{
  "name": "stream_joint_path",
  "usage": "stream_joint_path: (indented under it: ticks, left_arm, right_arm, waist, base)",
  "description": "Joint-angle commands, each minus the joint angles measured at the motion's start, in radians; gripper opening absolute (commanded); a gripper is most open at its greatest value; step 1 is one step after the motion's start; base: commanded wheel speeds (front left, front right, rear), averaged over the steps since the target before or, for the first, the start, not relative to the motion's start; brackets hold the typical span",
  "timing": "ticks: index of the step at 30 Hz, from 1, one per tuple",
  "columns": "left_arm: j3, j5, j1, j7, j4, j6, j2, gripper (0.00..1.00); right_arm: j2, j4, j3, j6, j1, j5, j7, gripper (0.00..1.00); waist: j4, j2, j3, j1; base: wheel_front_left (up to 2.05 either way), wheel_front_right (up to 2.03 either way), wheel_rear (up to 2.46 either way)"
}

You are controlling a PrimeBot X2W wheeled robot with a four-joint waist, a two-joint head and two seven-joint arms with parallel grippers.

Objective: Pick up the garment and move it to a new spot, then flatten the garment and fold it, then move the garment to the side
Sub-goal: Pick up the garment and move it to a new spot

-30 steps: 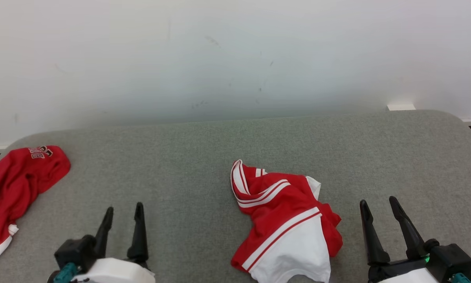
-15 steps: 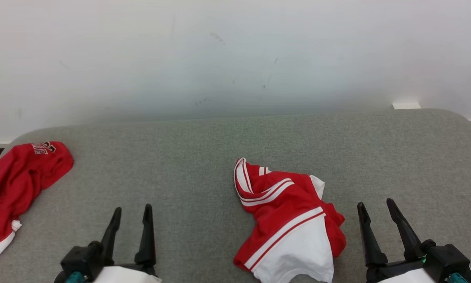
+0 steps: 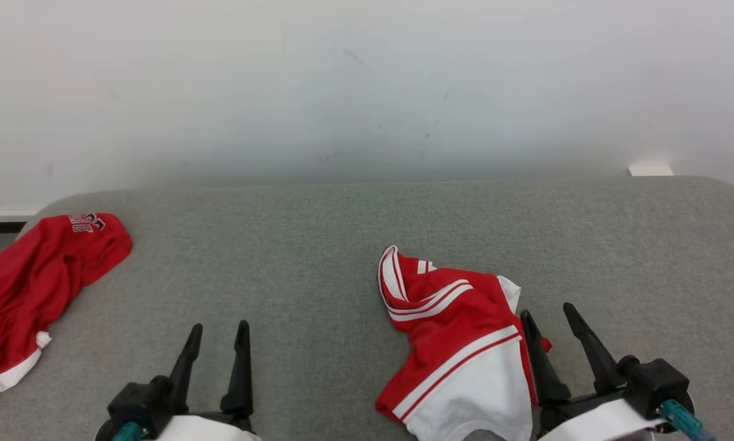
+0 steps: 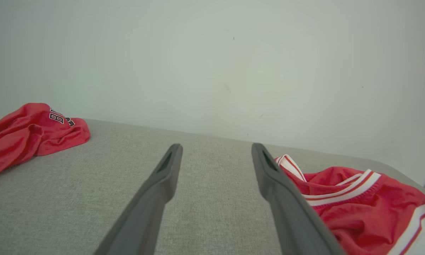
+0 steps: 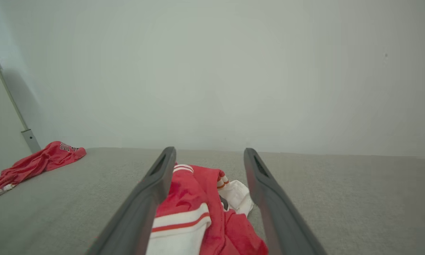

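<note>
A crumpled red garment [image 3: 458, 331] with white stripes and a white panel lies on the grey padded table [image 3: 318, 245], right of centre. My right gripper [image 3: 547, 310] is open at the garment's right edge, its left finger over the red cloth. In the right wrist view the garment [image 5: 194, 198] lies low between the open fingers of the right gripper [image 5: 209, 149]. My left gripper [image 3: 220, 326] is open over bare table, well left of the garment. In the left wrist view the garment [image 4: 357, 202] shows beyond the right finger of the left gripper [image 4: 216, 145].
A second red garment [image 3: 42, 275] with lettering lies bunched at the table's far left edge, also in the left wrist view [image 4: 31, 131] and the right wrist view [image 5: 38, 161]. A pale wall [image 3: 367, 92] rises just behind the table.
My right gripper has moved left, from beside the garment to over its right edge. The head camera has shifted a little. Both grippers stay open.
</note>
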Motion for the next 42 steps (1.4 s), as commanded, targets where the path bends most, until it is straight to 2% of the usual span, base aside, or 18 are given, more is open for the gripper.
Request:
stream_joint_path:
  ticks: [1, 4, 7, 9, 15, 19, 22, 23, 25, 30, 35, 42]
  left_arm:
    - [0.004, 0.011, -0.006, -0.001, 0.006, -0.005, -0.001, 1.0]
    - [0.003, 0.011, -0.011, -0.001, 0.013, -0.008, -0.003, 1.0]
    - [0.004, 0.0, -0.012, -0.001, 0.022, -0.011, -0.006, 1.0]
    - [0.002, -0.003, -0.012, -0.001, 0.029, -0.011, -0.006, 1.0]
    - [-0.003, -0.004, -0.015, -0.001, 0.043, -0.012, -0.008, 1.0]
    - [-0.011, -0.009, -0.011, 0.0, 0.045, -0.011, -0.008, 1.0]
    - [-0.009, -0.011, -0.002, 0.0, 0.046, -0.007, -0.008, 1.0]
    - [-0.01, -0.012, -0.001, -0.001, 0.045, -0.005, -0.009, 1.0]
    - [-0.012, -0.014, 0.002, -0.001, 0.044, -0.002, -0.009, 1.0]
    - [-0.013, -0.015, 0.004, -0.001, 0.047, -0.002, -0.009, 1.0]
    - [-0.003, -0.017, 0.012, 0.0, 0.047, 0.001, -0.009, 1.0]
    - [-0.006, -0.006, 0.0, -0.001, 0.035, -0.002, -0.009, 1.0]
  right_arm:
    - [-0.004, 0.021, 0.022, -0.002, -0.03, 0.049, 0.02, 1.0]
    - [-0.041, 0.07, 0.09, -0.002, -0.097, 0.087, 0.081, 1.0]
    - [-0.051, 0.121, 0.132, -0.002, -0.157, 0.164, 0.176, 1.0]
    - [-0.084, 0.159, 0.151, -0.002, -0.205, 0.177, 0.246, 1.0]
    - [-0.113, 0.263, 0.189, -0.002, -0.299, 0.227, 0.473, 1.0]
    - [-0.136, 0.282, 0.233, -0.002, -0.322, 0.265, 0.608, 1.0]
    - [-0.162, 0.263, 0.247, -0.002, -0.314, 0.289, 0.663, 1.0]
    - [-0.169, 0.256, 0.245, -0.002, -0.309, 0.291, 0.665, 0.9]
    - [-0.174, 0.244, 0.243, -0.002, -0.298, 0.289, 0.665, 0.0]
    - [-0.188, 0.213, 0.222, -0.002, -0.293, 0.271, 0.636, 0.0]
    - [-0.166, 0.152, 0.178, -0.002, -0.314, 0.269, 0.59, 0.0]
    - [-0.204, 0.098, -0.002, -0.002, -0.348, 0.253, 0.543, 0.0]
  waist:
    - [0.015, 0.0, 0.006, 0.0]
    - [0.041, 0.0, 0.012, 0.0]
    - [0.068, 0.0, 0.014, 0.0]
    - [0.086, 0.0, 0.015, 0.0]
    - [0.139, 0.0, 0.006, 0.0]
    - [0.17, 0.0, -0.003, 0.0]
    - [0.183, 0.0, -0.007, 0.0]
    - [0.186, 0.0, -0.008, 0.0]
    - [0.19, 0.0, -0.009, 0.0]
    - [0.194, 0.0, -0.011, 0.0]
    - [0.178, 0.0, -0.017, 0.0]
    - [0.121, 0.0, 0.0, 0.0]
  base:
    - [0.0, 0.0, 0.0]
    - [0.0, 0.0, 0.0]
    - [0.0, 0.0, 0.0]
    - [0.0, 0.0, 0.0]
    - [0.0, 0.0, 0.0]
    - [0.0, 0.0, 0.0]
    - [0.0, 0.0, 0.0]
    - [0.0, 0.0, 0.0]
    - [0.0, 0.0, 0.0]
    - [0.0, 0.0, 0.0]
    - [0.0, 0.0, 0.0]
    - [0.0, 0.0, 0.0]
